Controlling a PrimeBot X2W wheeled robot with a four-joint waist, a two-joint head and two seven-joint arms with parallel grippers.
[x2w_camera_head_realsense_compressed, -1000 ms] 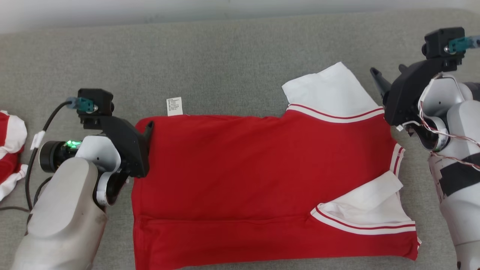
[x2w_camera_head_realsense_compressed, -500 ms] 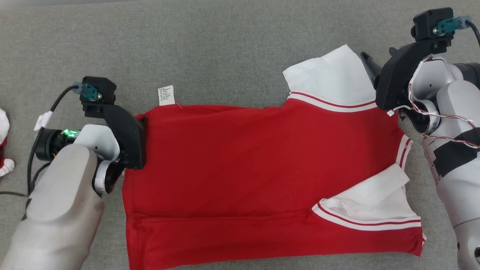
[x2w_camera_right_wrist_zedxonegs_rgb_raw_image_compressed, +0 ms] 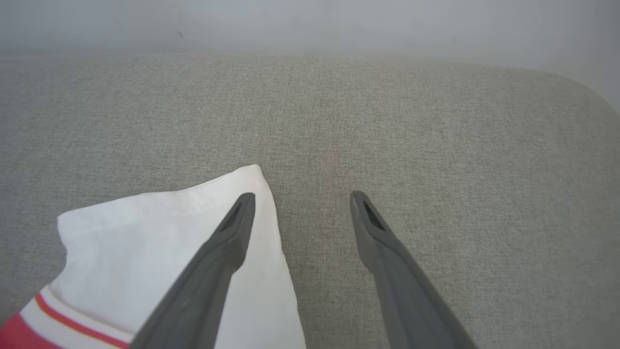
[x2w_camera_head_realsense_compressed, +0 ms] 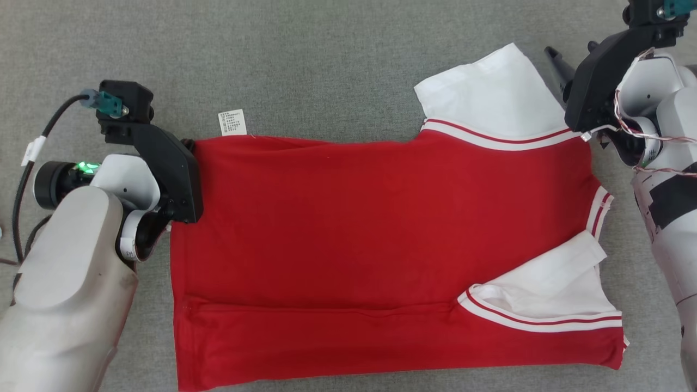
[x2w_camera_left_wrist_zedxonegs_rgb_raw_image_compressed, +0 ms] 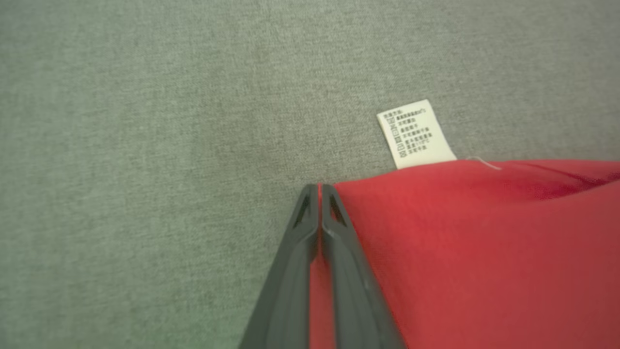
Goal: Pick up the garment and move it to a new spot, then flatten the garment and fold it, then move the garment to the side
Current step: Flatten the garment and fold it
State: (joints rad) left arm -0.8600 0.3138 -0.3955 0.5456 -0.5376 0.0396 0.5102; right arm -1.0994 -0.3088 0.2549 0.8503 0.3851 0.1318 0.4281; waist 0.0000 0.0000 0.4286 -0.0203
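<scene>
- Dark-fingered left gripper (x2w_camera_left_wrist_zedxonegs_rgb_raw_image_compressed: pixel 319 194): jaws clamped together on the garment (x2w_camera_left_wrist_zedxonegs_rgb_raw_image_compressed: pixel 484 252) at its far left corner.
- One red garment lies spread on the grey fabric surface (x2w_camera_head_realsense_compressed: pixel 326 54), with one white label (x2w_camera_head_realsense_compressed: pixel 232 122) and two white sleeves (x2w_camera_head_realsense_compressed: pixel 490 92).
- Right gripper (x2w_camera_right_wrist_zedxonegs_rgb_raw_image_compressed: pixel 302 196): jaws apart above the far sleeve's edge, holding nothing.

Garment (x2w_camera_head_realsense_compressed: pixel 381 218) on mat (x2w_camera_head_realsense_compressed: pixel 326 54); left jaws at its far left corner, right jaws over the far sleeve's (x2w_camera_head_realsense_compressed: pixel 490 92) edge

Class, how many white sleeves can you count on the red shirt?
2. One sleeve lies flat on the grey surface at the far right corner of the red shirt; the other sleeve is folded onto the shirt's near right side. None seems hidden.
</scene>
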